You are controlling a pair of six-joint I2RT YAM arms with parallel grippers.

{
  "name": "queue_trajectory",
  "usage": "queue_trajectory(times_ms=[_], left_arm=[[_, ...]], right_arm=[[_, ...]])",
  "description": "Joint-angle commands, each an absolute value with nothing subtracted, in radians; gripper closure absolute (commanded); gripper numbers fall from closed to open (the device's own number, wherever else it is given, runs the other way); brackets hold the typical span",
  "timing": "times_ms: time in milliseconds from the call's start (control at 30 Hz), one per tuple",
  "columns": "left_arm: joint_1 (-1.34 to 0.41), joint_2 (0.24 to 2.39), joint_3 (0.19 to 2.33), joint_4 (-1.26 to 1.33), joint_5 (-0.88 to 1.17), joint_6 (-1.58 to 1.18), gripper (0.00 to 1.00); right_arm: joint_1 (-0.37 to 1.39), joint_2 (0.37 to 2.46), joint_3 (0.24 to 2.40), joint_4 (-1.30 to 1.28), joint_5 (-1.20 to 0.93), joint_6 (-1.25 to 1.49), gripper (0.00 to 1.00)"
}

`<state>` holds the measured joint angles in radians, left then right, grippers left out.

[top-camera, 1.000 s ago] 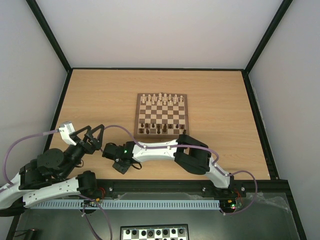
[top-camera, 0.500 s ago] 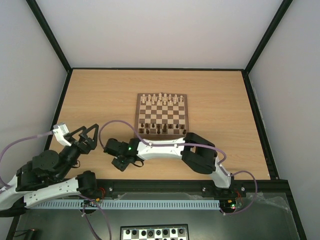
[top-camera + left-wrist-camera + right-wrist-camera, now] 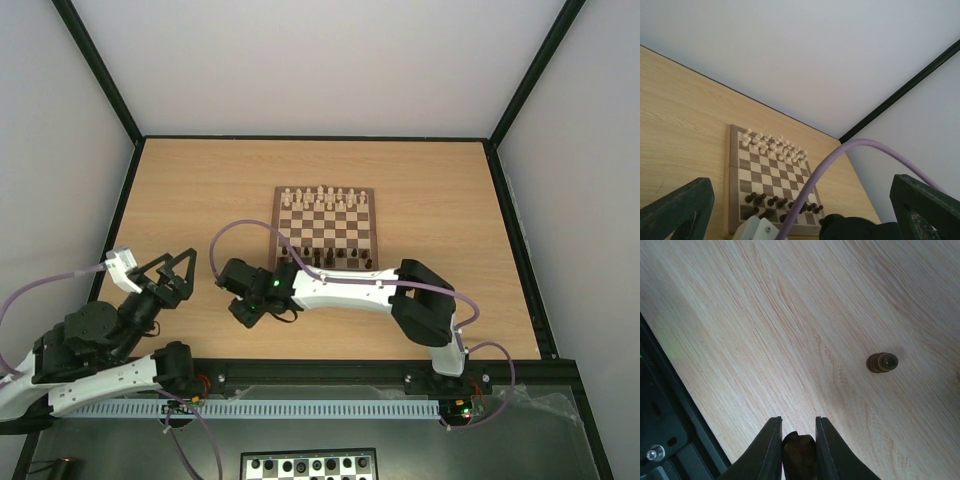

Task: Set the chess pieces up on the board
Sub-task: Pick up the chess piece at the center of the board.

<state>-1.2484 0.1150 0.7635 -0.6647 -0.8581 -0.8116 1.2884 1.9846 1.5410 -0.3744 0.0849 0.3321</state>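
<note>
Right fingers (image 3: 769, 452) pinch a chess piece (image 3: 798, 454) near the table edge (image 3: 688, 382).

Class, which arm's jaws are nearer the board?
Right. Jaws of the right arm hover off the near left corner of the board; those of the left arm sit farther left.

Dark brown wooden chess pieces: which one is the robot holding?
The dark brown piece pinched in the right gripper; another sits loose on the wooden table, the rest on the chessboard.
</note>
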Motion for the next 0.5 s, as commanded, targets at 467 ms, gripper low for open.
queue_trajectory(times_ms=[467], left_arm=[[-1.242, 0.076, 0.630, -0.602, -0.867, -0.862, 0.01]], right_arm=[[1.226, 1.919, 1.526, -0.401, 0.078, 0.358, 0.86]])
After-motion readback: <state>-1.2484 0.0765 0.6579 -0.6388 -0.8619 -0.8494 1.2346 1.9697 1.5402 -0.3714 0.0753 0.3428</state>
